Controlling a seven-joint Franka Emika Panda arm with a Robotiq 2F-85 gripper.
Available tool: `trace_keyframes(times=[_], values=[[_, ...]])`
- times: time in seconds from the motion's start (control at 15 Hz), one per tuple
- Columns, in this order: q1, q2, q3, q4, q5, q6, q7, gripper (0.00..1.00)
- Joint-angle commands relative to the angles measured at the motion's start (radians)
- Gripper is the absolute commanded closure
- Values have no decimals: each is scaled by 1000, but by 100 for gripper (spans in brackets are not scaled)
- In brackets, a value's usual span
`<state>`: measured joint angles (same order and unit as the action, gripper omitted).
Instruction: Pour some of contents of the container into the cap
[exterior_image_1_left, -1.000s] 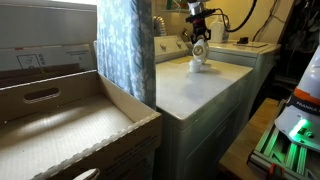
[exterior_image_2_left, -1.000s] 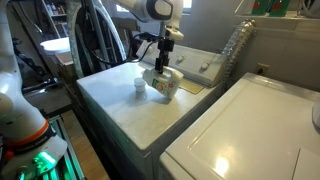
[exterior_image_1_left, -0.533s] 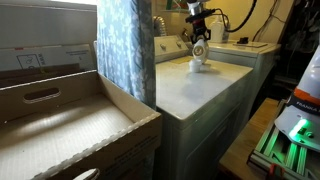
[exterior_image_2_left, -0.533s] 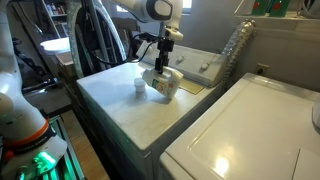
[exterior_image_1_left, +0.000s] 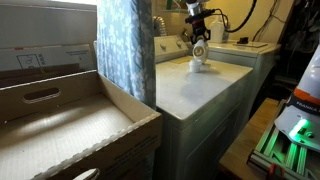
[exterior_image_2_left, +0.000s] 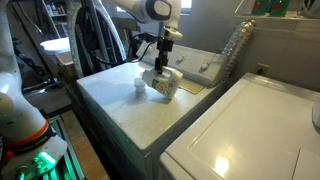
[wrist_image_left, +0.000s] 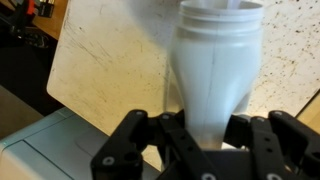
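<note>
No change: container (exterior_image_2_left: 168, 86) in end effector (exterior_image_2_left: 161, 72), cap (exterior_image_2_left: 139, 88) just beside

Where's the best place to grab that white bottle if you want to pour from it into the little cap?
Grip the bottle by its handle, coming from above, so the open mouth stays free. It looks tilted beside the cap with both sides exposed, and the end effector grips it there.

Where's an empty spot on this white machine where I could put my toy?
The big front part of the washer top, from the cap to the near edge, is bare. The lid of the neighbouring machine is mostly bare too. It's crowded at the back, where the gripper holds the container beside the cap.
</note>
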<state>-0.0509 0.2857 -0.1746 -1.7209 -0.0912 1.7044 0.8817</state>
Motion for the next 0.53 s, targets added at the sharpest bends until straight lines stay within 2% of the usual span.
trace_keyframes(times=[0.0,0.47], values=[[4,-42,4,-22,-30,-5,15,100],[4,-43,7,-23,-23,-10,11,100]])
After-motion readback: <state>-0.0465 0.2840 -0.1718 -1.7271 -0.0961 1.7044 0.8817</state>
